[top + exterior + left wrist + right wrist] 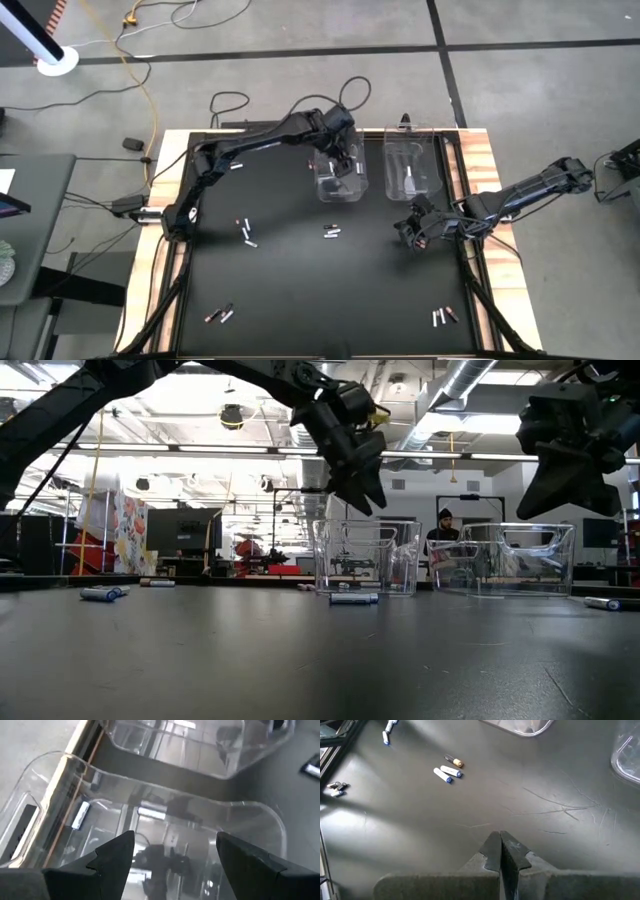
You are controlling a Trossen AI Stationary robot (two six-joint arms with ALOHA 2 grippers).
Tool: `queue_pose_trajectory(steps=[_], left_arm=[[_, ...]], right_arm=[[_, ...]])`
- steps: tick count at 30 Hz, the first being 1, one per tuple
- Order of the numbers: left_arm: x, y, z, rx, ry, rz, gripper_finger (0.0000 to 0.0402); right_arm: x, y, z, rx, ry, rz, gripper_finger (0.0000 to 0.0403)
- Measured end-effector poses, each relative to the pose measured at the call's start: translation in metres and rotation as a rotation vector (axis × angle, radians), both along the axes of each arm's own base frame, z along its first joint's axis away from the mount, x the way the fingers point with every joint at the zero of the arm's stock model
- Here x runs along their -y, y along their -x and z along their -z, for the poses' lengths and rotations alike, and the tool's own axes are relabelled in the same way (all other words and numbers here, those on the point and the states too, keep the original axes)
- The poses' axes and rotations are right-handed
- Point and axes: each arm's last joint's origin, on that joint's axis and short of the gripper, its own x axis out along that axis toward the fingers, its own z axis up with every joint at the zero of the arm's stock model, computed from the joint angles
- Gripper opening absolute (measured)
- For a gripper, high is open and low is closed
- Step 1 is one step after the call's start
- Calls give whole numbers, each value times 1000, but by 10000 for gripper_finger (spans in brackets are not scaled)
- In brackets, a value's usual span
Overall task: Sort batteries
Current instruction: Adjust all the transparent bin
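Batteries, small slim cylinders in white/silver and copper-dark, lie scattered on the black table mat (pixel 300 290): a cluster at centre (pixel 331 233), a group left of centre (pixel 247 232), groups of three at lower left (pixel 219 315) and lower right (pixel 444 316). Left gripper (pixel 343 166) hangs over the left clear plastic bin (pixel 342 186), fingers spread, empty; one white battery (pixel 80 814) lies inside. Right gripper (pixel 417 233) hovers centre-right below the right clear bin (pixel 413 168), fingers clenched on nothing.
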Motion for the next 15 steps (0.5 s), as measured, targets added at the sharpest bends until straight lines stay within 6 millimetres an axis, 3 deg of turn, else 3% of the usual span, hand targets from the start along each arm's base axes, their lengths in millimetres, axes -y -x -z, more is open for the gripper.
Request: queue_pose_trajectory(steps=[4,9,15], left_arm=[[1,-4,3,49,9,-28,279],[19,0,8,45,-43,-37,279],[37,46,5,153,-87,-82,279]], right_arm=[[0,0,0,-2,-1,-2,17],[-5,1,0,-1,-6,-36,17],[-10,3,0,-1,-12,-64,17]])
